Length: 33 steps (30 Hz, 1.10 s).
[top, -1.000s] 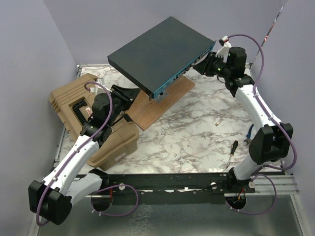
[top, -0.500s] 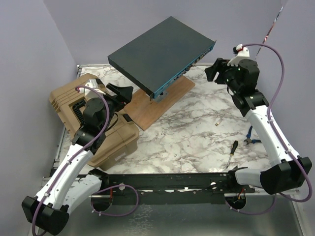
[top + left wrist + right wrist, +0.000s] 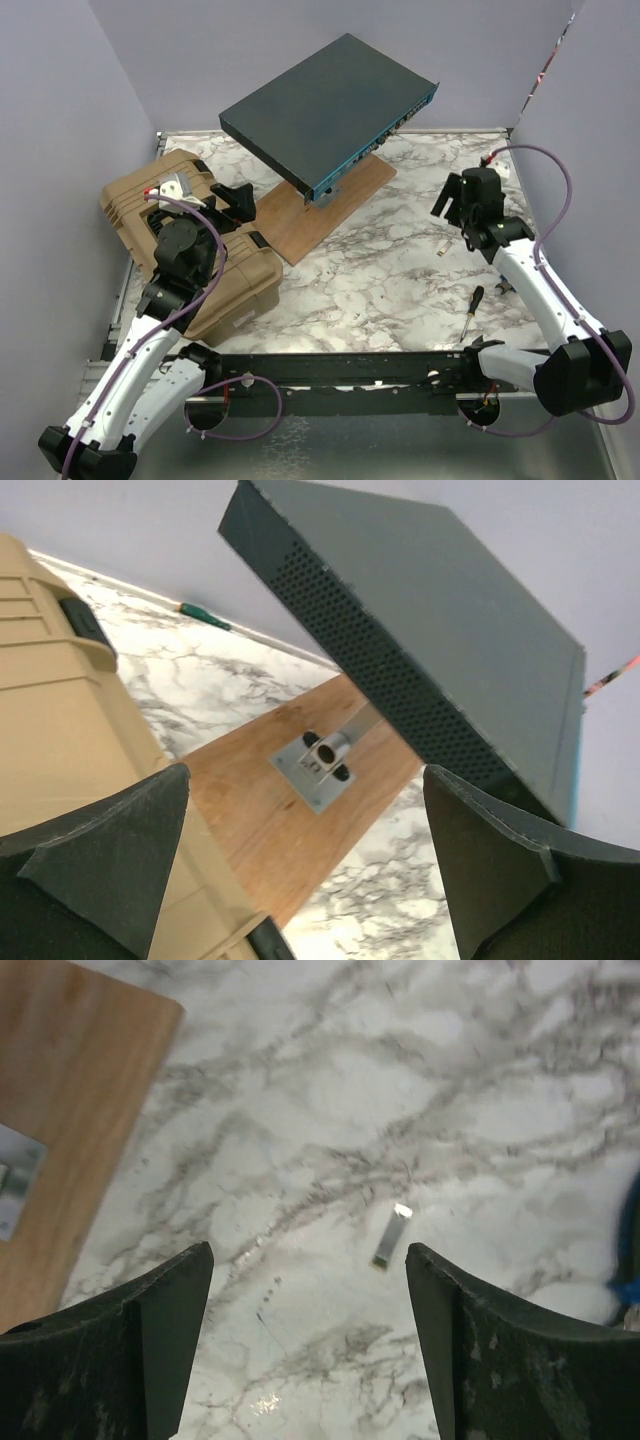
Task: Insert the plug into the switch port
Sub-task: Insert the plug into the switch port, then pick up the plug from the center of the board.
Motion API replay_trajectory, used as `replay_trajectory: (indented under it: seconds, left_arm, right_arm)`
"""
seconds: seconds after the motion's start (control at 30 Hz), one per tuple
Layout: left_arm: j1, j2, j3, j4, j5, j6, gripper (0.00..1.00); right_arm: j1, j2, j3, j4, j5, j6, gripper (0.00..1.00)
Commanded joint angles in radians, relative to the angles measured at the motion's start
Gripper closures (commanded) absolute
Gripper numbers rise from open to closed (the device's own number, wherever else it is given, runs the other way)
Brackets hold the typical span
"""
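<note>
Dark grey metal switch box (image 3: 325,110) released, both arms drawn back nearer.
Left gripper (image 3: 235,198) over ribbed tan case (image 3: 125,205), right gripper (image 3: 447,207) over veined marble (image 3: 390,270), both gaping empty.

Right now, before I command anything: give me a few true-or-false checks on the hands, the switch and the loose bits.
1. The left hand and right hand are both open and empty. True.
2. The switch lies flat on the marble table. False: it sits tilted on a stand above the wooden board.
3. A small plug lies on the marble table under the right hand. True.
4. The screwdriver rests on the wooden board. False: it lies on the marble table.
</note>
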Motion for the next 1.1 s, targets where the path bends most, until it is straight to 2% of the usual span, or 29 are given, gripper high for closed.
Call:
replay_trajectory:
  seconds: [0.0, 0.2, 0.43, 0.63, 0.9, 1.07]
  left_arm:
    - [0.004, -0.043, -0.073, 0.047, -0.045, 0.102, 0.01]
    - [0.001, -0.06, -0.092, 0.066, -0.047, 0.123, 0.01]
    - [-0.015, -0.057, -0.077, 0.066, -0.047, 0.138, 0.01]
    - [-0.019, -0.054, -0.06, 0.066, -0.017, 0.165, 0.01]
    - [-0.019, -0.065, -0.04, 0.098, 0.106, 0.239, 0.01]
    - [-0.019, -0.053, -0.027, 0.13, 0.235, 0.282, 0.01]
  right_arm:
    - [-0.003, 0.011, -0.101, -0.12, 0.081, 0.203, 0.2]
    - [-0.012, 0.072, -0.214, -0.037, 0.055, 0.288, 0.33]
    - [-0.068, 0.229, -0.188, 0.019, 0.004, 0.29, 0.35]
    - [-0.088, 0.343, -0.161, 0.037, -0.014, 0.312, 0.41]
    - [-0.116, 0.435, -0.123, 0.07, -0.048, 0.281, 0.48]
    - [-0.116, 0.456, -0.106, 0.073, -0.075, 0.245, 0.64]
